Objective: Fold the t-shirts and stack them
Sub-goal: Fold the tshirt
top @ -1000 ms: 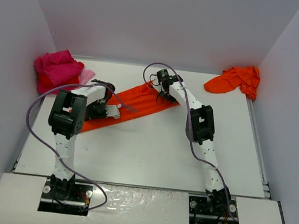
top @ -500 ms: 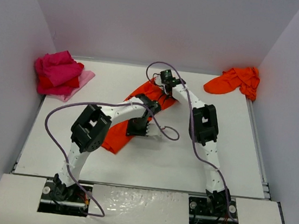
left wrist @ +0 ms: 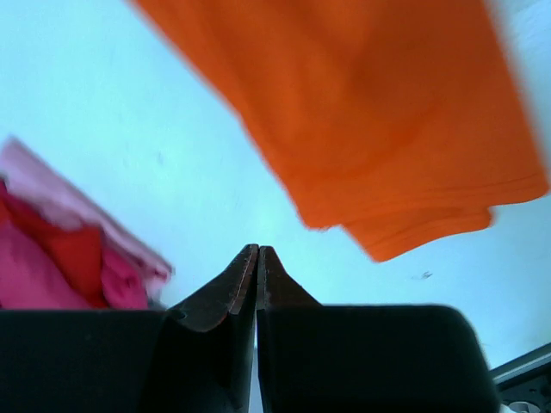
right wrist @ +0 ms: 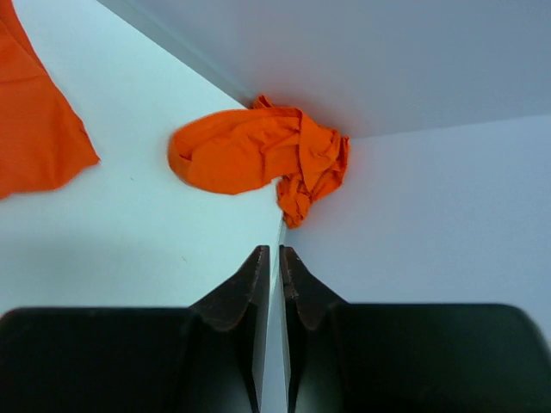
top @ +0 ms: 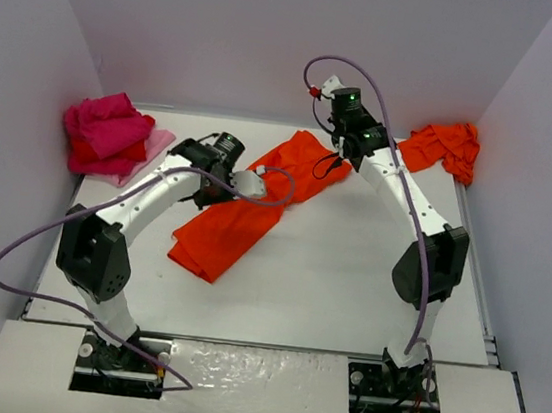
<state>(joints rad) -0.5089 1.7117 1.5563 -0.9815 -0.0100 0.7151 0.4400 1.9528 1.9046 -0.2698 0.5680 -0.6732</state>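
One orange-red t-shirt (top: 239, 217) lies flat in a diagonal band across the middle of the table; it also shows as the orange cloth (left wrist: 370, 112) and as a corner (right wrist: 34, 129). My left gripper (left wrist: 257, 249) hovers above the table beside that shirt, shut and empty. My right gripper (right wrist: 275, 249) is raised over the shirt's far end, its jaws parted by a thin slit with nothing between them. A crumpled orange-red t-shirt (top: 439, 148) (right wrist: 258, 159) sits in the back right corner. Magenta, red and pale pink t-shirts (top: 108, 136) (left wrist: 52, 258) are piled at the back left.
White walls (top: 295, 48) close in the table at the back and both sides. The right arm's upper links (top: 430, 266) stand tall over the table's right half. A purple cable (top: 29, 247) loops out from the left arm.
The shirt was stretched between both grippers; the left carried its end across, then both let go. The left arm swung back left. The right arm rose and its jaws cracked apart.
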